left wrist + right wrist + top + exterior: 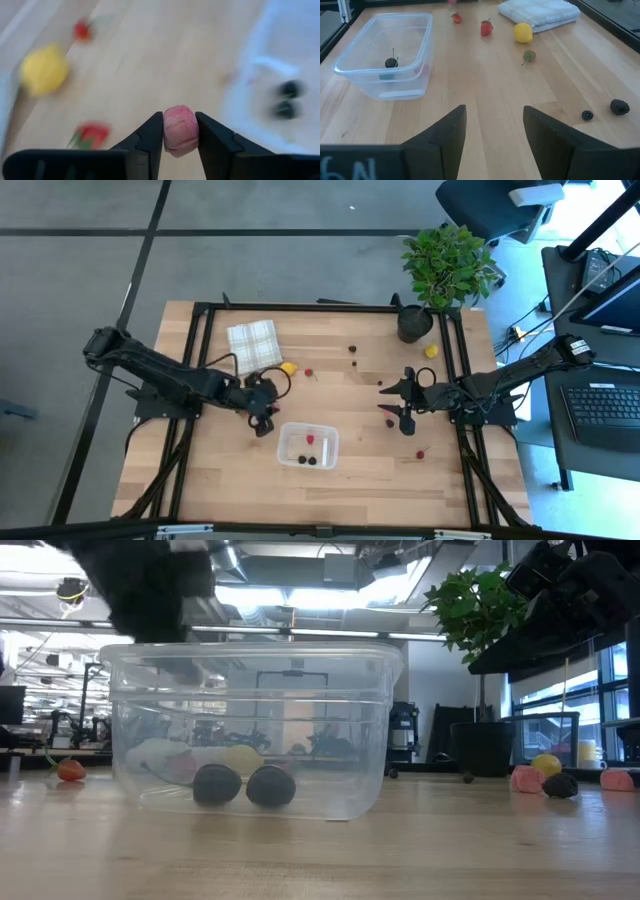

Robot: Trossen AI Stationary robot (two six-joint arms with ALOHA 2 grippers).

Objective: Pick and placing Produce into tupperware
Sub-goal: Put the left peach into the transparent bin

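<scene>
Left gripper (180, 131) jaws pinch a pink berry (180, 130) just beside the tub (308, 445); early release drops it on the desk (350, 395). Right gripper (495, 125) jaws wide open, empty, waiting.

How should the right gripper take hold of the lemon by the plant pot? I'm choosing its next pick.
Probably straight down from above, fingers closing across the lemon's widest middle. It is small and rounded, lying free on the table, so a low or off-centre pinch could squirt it away. Set the fingers so neither meets the plant pot close beside it. The right gripper is open and empty.
</scene>
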